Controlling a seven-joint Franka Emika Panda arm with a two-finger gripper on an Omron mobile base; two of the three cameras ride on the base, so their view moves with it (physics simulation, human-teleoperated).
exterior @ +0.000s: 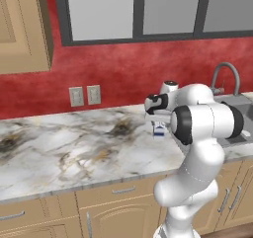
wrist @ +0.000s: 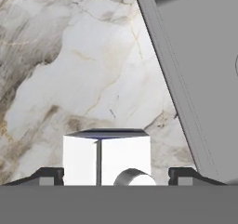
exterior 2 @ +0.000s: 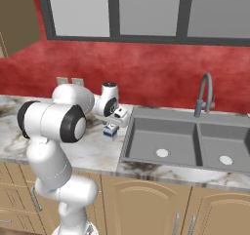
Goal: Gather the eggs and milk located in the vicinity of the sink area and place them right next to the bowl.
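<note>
Red-painted wall and a dark-framed window (exterior 2: 146, 12) are seen behind a marbled worktop (exterior: 74, 148), with tan cabinet fronts (exterior 2: 146, 205) below it and two wall outlets (exterior: 85, 95) above it. Into the worktop a grey double-basin sink (exterior 2: 188, 148) is set, and a tall curved faucet (exterior 2: 205, 95) rises at its back edge.

The milk (exterior 2: 111, 130), a small white carton with blue markings, is seen standing upright on the worktop just beside the sink's left rim; in the left base view (exterior: 159, 129) it is partly covered by the arm. In the hand view the carton (wrist: 107, 155) is shown from above, with its dark top ridge and a round cap visible, and the sink's grey rim (wrist: 176, 79) runs slantwise to the right of it.

The gripper (wrist: 116, 175) is held directly over the carton, pointing down. Its fingers (wrist: 46, 175) are spread on either side of the carton, one at each flank, and a narrow gap seems to be left on both sides, though contact cannot be ruled out from this angle. The carton is seen resting on the worktop, not lifted.
</note>
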